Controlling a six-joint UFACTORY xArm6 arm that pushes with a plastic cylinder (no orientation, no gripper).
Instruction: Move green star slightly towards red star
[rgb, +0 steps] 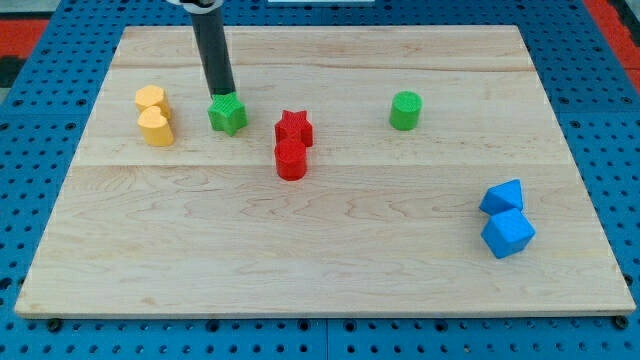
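The green star (228, 114) lies on the wooden board (330, 250) at the upper left of the middle. The red star (294, 128) lies a short way to its right and slightly lower, apart from it. My tip (222, 95) stands at the top edge of the green star, touching or almost touching it on the side toward the view's top. The dark rod rises from there to the view's top edge.
A red cylinder (291, 160) sits just below the red star, touching it. Two yellow blocks (153, 115) stand left of the green star. A green cylinder (405, 110) is at the upper right. Two blue blocks (506, 220) lie at the right.
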